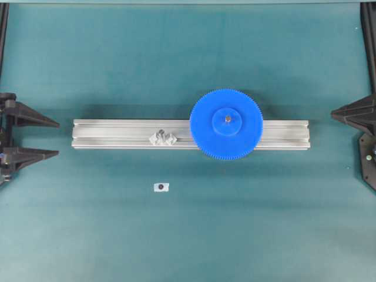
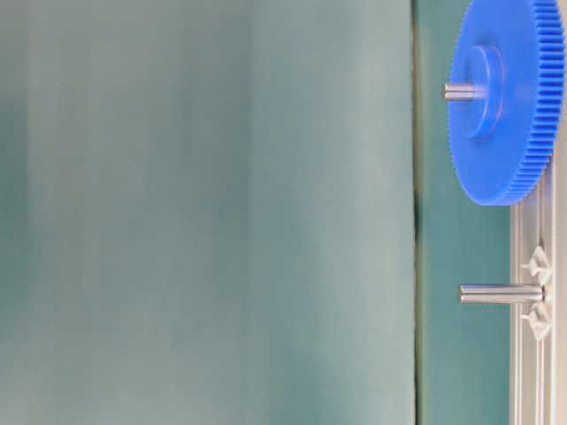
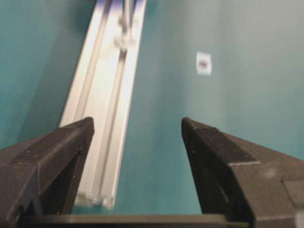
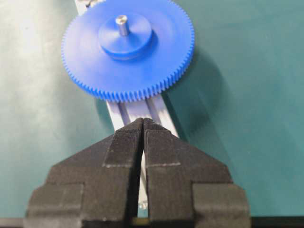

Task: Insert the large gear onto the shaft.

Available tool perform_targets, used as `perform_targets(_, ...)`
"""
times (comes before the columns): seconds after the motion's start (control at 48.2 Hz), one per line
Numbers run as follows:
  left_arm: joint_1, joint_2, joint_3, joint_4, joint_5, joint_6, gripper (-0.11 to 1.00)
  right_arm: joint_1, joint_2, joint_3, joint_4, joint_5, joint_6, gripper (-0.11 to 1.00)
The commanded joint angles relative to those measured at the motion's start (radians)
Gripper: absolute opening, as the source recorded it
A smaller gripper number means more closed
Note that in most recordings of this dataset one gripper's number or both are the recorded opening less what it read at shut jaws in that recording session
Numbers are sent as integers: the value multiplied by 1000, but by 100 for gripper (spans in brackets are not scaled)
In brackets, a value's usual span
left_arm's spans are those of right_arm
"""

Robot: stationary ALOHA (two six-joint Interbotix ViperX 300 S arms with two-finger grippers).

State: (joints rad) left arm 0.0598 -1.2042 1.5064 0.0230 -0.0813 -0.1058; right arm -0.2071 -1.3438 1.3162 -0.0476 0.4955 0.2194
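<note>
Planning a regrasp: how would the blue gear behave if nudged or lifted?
The large gear looks like stiff moulded plastic, probably light. With the shaft through its hub, a sideways push would likely spin it rather than slide it. The toothed rim should resist slipping.

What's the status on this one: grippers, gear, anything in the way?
Left gripper open, empty, off the rail's end. Right gripper shut, empty. Large gear seated on the shaft, pin through hub. Nothing obstructing.
</note>
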Motion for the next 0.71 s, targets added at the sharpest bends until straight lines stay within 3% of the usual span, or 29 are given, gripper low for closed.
perform_targets(0.0, 2, -11, 0, 3, -51, -6, 75, -2, 9, -11, 2, -9, 9, 6)
perform_targets(0.685, 2, -25, 77, 3, -57, -15, 75, -3, 9, -11, 2, -9, 9, 6)
